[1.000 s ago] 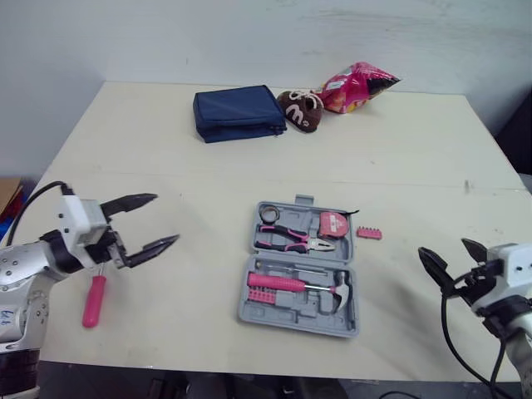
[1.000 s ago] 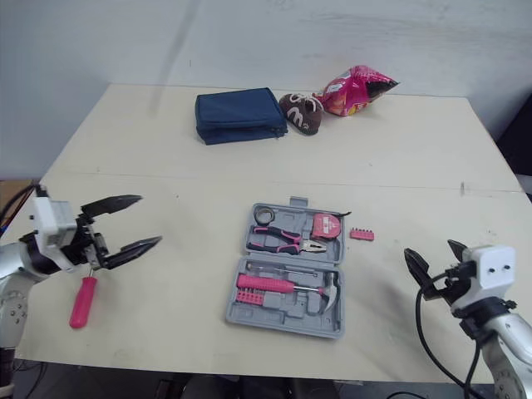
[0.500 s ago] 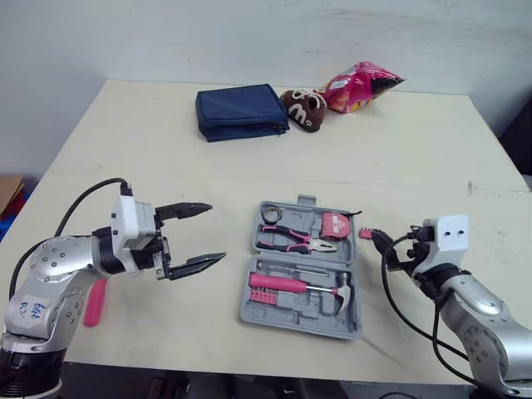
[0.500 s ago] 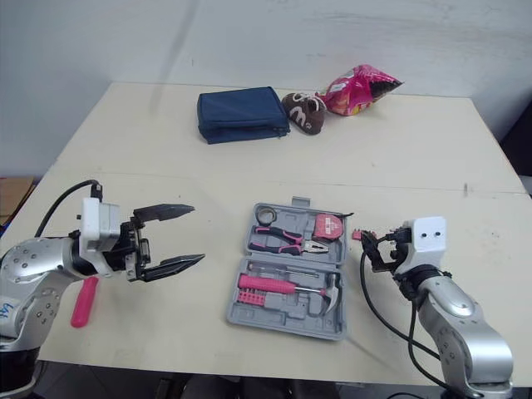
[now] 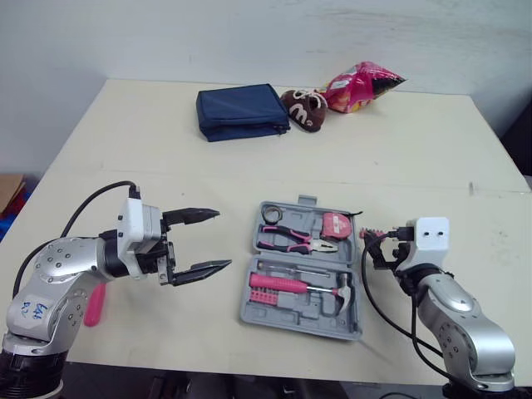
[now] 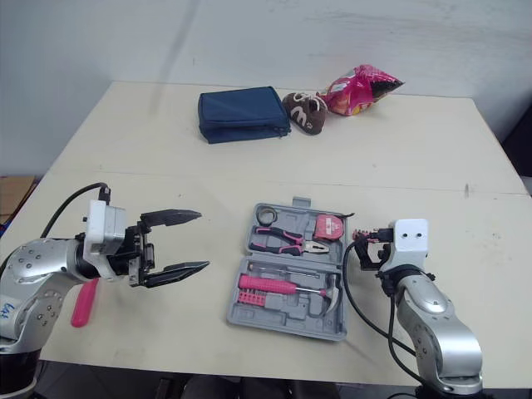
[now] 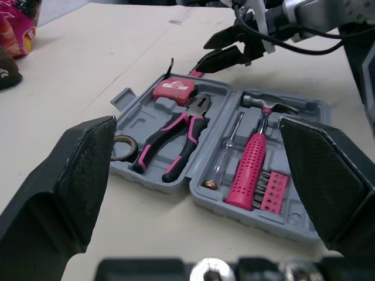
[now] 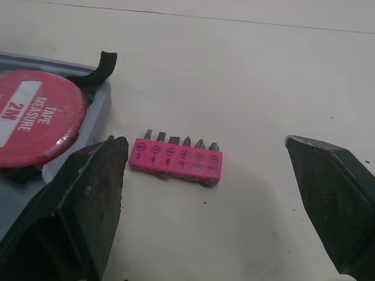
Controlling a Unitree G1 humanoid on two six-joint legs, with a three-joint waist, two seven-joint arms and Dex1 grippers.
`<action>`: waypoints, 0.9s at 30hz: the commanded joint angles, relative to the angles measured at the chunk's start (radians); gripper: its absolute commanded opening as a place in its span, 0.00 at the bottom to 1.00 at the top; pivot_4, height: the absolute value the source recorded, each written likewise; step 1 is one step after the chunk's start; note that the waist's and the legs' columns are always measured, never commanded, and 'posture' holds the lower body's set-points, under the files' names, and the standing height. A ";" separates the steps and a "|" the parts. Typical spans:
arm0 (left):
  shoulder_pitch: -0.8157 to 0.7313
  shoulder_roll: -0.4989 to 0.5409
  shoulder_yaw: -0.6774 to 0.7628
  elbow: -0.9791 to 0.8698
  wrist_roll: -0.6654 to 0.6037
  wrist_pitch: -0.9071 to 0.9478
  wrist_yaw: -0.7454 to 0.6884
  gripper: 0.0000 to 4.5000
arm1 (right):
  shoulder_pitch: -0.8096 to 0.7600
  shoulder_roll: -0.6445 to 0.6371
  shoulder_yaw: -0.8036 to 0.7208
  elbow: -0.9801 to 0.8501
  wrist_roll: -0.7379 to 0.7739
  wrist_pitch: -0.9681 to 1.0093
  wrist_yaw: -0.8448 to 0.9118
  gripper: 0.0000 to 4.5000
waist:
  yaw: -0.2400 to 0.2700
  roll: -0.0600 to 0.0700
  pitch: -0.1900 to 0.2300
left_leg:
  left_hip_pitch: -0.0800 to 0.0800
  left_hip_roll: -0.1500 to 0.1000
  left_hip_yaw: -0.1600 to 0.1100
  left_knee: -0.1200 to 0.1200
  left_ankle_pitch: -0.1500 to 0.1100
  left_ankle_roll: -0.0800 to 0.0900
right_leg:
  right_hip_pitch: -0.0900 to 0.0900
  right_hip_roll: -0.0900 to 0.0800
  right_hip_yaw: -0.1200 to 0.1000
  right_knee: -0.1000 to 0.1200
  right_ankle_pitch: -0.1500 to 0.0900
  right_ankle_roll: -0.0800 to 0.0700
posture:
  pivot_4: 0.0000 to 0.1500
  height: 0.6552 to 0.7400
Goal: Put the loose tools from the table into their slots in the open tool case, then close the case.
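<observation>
Two loose pieces lie outside the case (image 5: 293,316). Right tool (image 5: 376,247), spread wide, lines up on the pink bit strip (image 8: 176,161), which sits on the worktop (image 5: 166,125) just beside the case's tape measure (image 8: 35,117). Next it should descend and pinch the strip. Left tool (image 5: 223,239), also wide, hovers off the case's opposite side, with a pink handle (image 5: 94,303) beyond. Tape reads "2M MEASURE TAPE"; strip shows 3, 4, 6.

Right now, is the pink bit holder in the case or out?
Out. The pink bit holder lies on the table beside the tool case.
</observation>
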State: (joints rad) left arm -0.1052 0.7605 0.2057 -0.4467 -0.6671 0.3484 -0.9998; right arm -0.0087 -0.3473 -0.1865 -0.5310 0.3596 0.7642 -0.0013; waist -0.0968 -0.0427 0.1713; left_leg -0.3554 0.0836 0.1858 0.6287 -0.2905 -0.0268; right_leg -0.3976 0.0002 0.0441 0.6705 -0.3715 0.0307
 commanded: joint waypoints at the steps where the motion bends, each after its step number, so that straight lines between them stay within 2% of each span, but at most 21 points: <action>1: 0.017 0.004 0.006 -0.060 -0.026 0.005 -0.006 0.99 | -0.017 0.013 0.003 -0.010 -0.021 -0.006 0.000 1.00 | 0.000 0.000 0.000 | 0.000 0.000 0.000 0.000 0.000 0.000 | 0.000 0.000 0.000 0.000 0.000 0.000 | 1.00 1.00; 27: 0.024 -0.016 -0.020 -0.137 -0.042 0.057 0.032 0.99 | -0.072 0.120 0.039 0.122 -0.136 0.013 -0.053 1.00 | -0.014 0.000 0.000 | 0.000 0.000 0.000 -0.001 0.000 0.000 | 0.000 0.000 0.000 -0.003 0.000 0.000 | 1.00 1.00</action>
State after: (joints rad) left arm -0.0738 0.7451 0.1848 -0.5447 -0.6863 0.4072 -0.9695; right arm -0.0811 -0.2343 -0.1360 -0.4222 0.2417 0.7728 -0.0409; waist -0.1108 -0.0428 0.1712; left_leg -0.3559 0.0836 0.1857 0.6276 -0.2906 -0.0267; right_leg -0.3975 0.0003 0.0440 0.6674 -0.3713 0.0311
